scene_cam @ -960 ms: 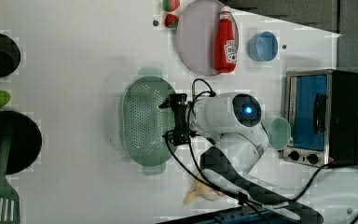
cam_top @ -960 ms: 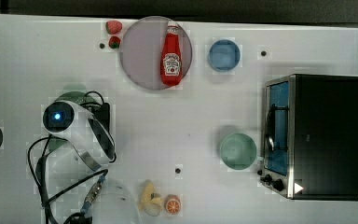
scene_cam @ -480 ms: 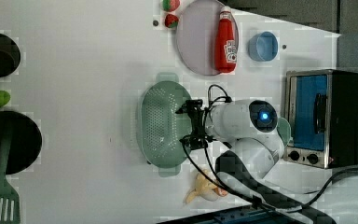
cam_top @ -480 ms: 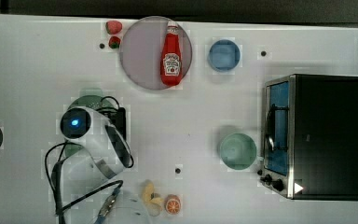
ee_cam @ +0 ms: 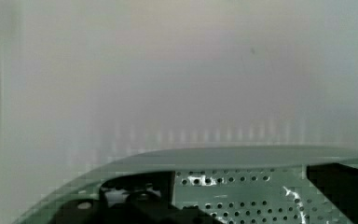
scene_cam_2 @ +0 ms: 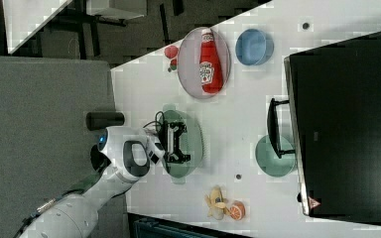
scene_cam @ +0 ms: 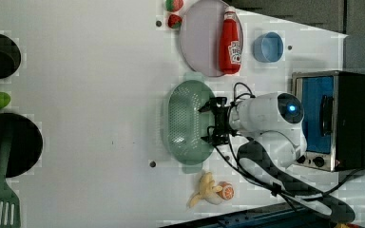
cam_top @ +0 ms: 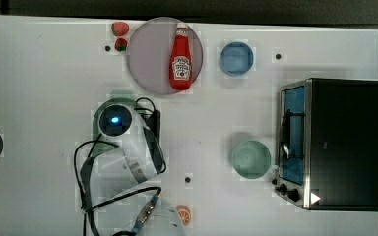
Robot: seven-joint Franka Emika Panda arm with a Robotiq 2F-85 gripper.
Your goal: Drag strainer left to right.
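Strainer, pale mint-green perforated plastic oval (scene_cam: 184, 122), looks light, stiff, slidey on white table (scene_cam: 90, 95); claw (scene_cam: 211, 122) spread apart over its wide rim — hook there.

A: What colour was the strainer (scene_cam: 184, 124)?
B: Pale mint green, dotted all over with small holes.
A: And beside it?
B: A red ketchup bottle (scene_cam: 230, 42) with a white label, on a greyish-lilac plate (scene_cam: 200, 42).

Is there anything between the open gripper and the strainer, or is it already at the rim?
Nothing visible stands between them. In the left view the gripper, jaws open, sits at the strainer's rim on the left view's right side.
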